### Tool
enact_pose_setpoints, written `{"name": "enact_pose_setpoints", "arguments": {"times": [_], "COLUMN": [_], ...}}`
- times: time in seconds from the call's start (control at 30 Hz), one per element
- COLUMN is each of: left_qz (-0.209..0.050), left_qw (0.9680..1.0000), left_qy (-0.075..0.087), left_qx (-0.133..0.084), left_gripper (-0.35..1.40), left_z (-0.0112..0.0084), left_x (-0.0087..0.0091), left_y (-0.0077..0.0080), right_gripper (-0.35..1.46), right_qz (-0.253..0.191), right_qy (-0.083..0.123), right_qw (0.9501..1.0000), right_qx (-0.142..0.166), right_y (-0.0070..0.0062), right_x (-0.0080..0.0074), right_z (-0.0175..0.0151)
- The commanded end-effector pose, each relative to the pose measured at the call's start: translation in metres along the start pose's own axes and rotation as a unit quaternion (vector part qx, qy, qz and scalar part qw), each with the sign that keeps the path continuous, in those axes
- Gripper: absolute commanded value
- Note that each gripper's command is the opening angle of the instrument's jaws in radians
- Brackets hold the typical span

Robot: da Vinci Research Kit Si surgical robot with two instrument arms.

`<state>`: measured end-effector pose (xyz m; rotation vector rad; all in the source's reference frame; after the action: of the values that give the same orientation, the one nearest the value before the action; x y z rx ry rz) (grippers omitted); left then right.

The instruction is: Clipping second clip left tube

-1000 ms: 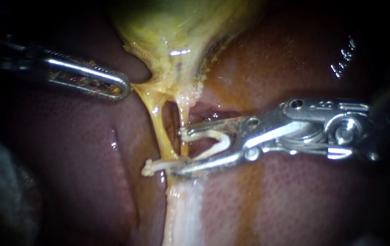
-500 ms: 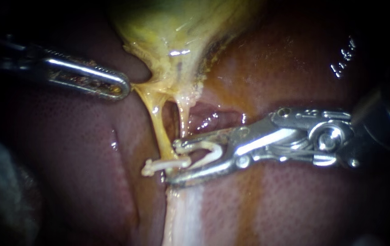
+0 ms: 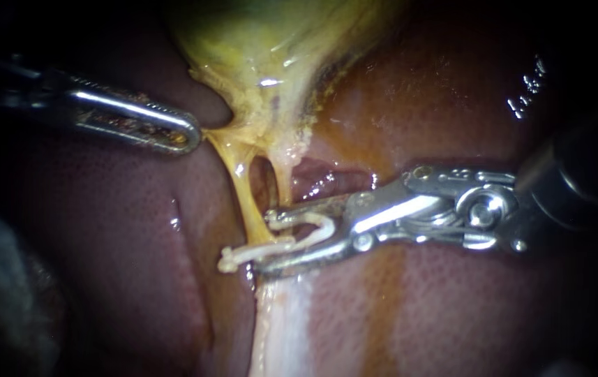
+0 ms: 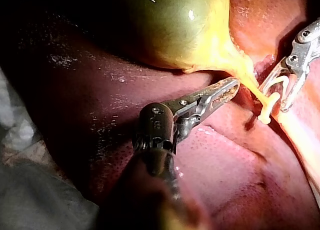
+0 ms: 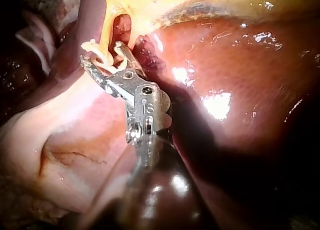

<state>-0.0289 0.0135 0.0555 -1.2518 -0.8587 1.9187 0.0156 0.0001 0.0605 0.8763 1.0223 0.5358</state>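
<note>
The slick yellow neck of the gallbladder (image 3: 264, 63) is pinched by the closed jaws of the left instrument (image 3: 185, 136). A curved white clip (image 3: 316, 222) is held in the half-spread metal jaws of the right instrument (image 3: 268, 239), just short of the thin, taut left tube (image 3: 246, 202).

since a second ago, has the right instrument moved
Yes: the right instrument has advanced leftward, toward the clip on the left tube.

The gallbladder (image 3: 271, 56) is yellow-green, the left tube (image 3: 244, 199) amber, the liver (image 3: 452, 307) dark red-brown, finely stippled, with a whitish band. The clip (image 3: 312, 219) is off-white; my right instrument (image 3: 267, 242) and left instrument (image 3: 185, 136) are silver.
</note>
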Motion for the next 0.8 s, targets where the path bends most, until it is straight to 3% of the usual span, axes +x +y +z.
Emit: {"name": "enact_pose_setpoints", "arguments": {"times": [0.03,0.8], "left_qz": [0.000,0.001], "left_qw": [1.0000,1.0000], "left_qy": [0.001,0.000], "left_qx": [0.001,0.002], "left_gripper": [-0.35,-0.35], "left_z": [0.0000,0.0001], "left_x": [0.0000,-0.0001], "left_y": [0.0000,0.0000], "right_gripper": [0.45,0.46], "right_qz": [0.001,0.002], "right_qy": [0.000,0.027], "right_qw": [1.0000,0.9996], "right_qx": [0.000,0.008], "right_y": [0.0000,-0.0005], "right_x": [0.0001,0.0014], "right_z": [0.0002,0.0034]}}
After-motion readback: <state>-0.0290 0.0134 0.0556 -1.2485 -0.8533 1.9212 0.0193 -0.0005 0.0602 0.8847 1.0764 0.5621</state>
